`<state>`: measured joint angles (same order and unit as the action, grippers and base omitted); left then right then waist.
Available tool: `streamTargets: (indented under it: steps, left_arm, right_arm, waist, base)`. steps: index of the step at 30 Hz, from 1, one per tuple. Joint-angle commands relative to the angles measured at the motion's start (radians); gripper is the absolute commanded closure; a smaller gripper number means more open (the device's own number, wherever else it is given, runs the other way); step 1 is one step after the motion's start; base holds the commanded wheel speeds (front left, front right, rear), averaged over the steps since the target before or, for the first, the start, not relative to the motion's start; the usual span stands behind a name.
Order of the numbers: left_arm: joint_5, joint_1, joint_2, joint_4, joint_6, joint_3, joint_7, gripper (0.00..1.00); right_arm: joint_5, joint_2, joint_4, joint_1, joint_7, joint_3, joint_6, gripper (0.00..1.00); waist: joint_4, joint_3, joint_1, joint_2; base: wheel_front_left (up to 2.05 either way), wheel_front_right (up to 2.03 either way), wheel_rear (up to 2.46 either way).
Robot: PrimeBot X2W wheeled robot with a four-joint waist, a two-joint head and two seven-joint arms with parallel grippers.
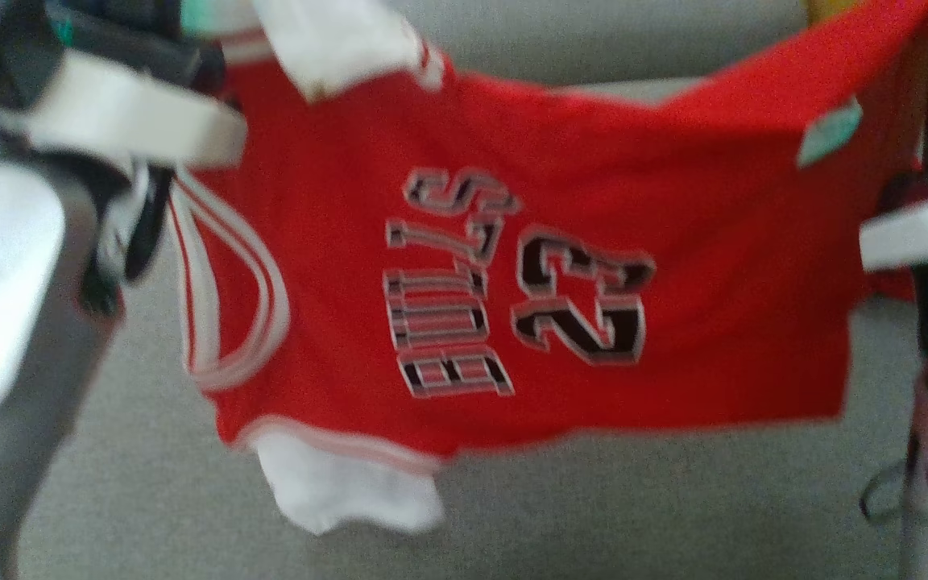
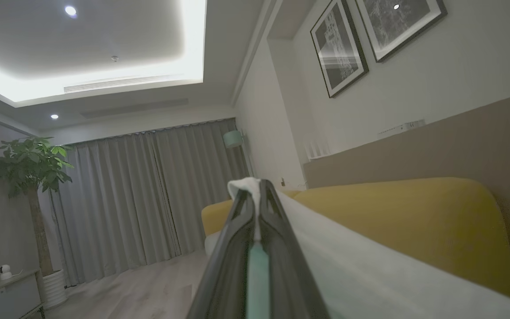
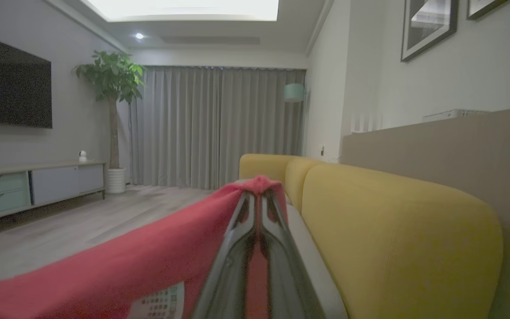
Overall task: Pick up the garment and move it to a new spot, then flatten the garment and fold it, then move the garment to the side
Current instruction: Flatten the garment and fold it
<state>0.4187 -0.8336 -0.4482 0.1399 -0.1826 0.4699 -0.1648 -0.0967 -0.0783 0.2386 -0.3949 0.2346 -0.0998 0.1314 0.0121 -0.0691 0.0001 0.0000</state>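
Head view: left tool (image 2: 255, 187) at 10 o'clock is clenched on a white sleeve (image 1: 343, 40), right tool (image 3: 260, 188) at 3 o'clock on the hem (image 3: 261, 180). The jersey (image 1: 512, 282) hangs stretched between them, light and limp, likely best gripped at corners, above the grey sofa seat (image 1: 190, 515).

Head view smeared throughout. Lettering at the middle of the garment (image 1: 561, 266) was soft-edged; its upper right corner ran off the top edge. A teal tag (image 1: 828, 133) near that corner was too blurred to read. The grey seat (image 1: 593, 515) beneath the garment was mostly covered. Tips of the left gripper (image 2: 255, 191), clamped on the garment's white trim, were capped by cloth; finger bases cut by the bottom edge. Same with the right gripper (image 3: 259, 189), tips buried in the garment's red fold. A printed label (image 3: 160, 303) on the garment: cropped at the bottom, print too small to read.
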Motion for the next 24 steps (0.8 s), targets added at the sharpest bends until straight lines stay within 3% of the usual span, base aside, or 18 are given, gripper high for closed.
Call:
streamTargets:
  steps: [1, 7, 14, 18, 24]
  left_arm:
    - [-0.017, -0.103, -0.031, -0.009, 0.008, -0.04, 0.002, 1.0]
    - [-0.075, -0.353, 0.002, -0.243, 0.061, -0.027, 0.07, 1.0]
    - [-0.083, -0.564, 0.083, -0.44, 0.071, -0.05, 0.203, 1.0]
    - [-0.046, -0.547, 0.117, -0.49, 0.085, -0.049, 0.226, 1.0]
    - [0.01, -0.394, 0.152, -0.492, 0.098, -0.035, 0.273, 1.0]
  right_arm:
    - [-0.003, -0.009, -0.005, -0.096, -0.005, 0.027, -0.001, 1.0]
    - [0.049, -0.048, -0.303, -0.422, -0.074, 0.049, -0.001, 1.0]
    - [0.138, -0.037, -0.584, -0.721, -0.161, 0.011, -0.001, 1.0]
    - [0.185, -0.031, -0.714, -0.777, -0.188, -0.008, -0.001, 1.0]
    - [0.227, -0.029, -0.857, -0.746, -0.25, -0.019, -0.001, 1.0]
  waist:
    - [0.013, -0.079, -0.0001, 0.0]
    - [0.016, -0.209, -0.0001, 0.0]
    - [-0.006, -0.298, -0.0001, 0.0]
    - [-0.029, -0.355, -0.0001, 0.0]
    - [-0.057, -0.415, -0.0001, 0.0]
  base:
    - [0.0, 0.0, 0.0]
    - [0.0, 0.0, 0.0]
    - [0.0, 0.0, 0.0]
    - [0.0, 0.0, 0.0]
    - [0.0, 0.0, 0.0]
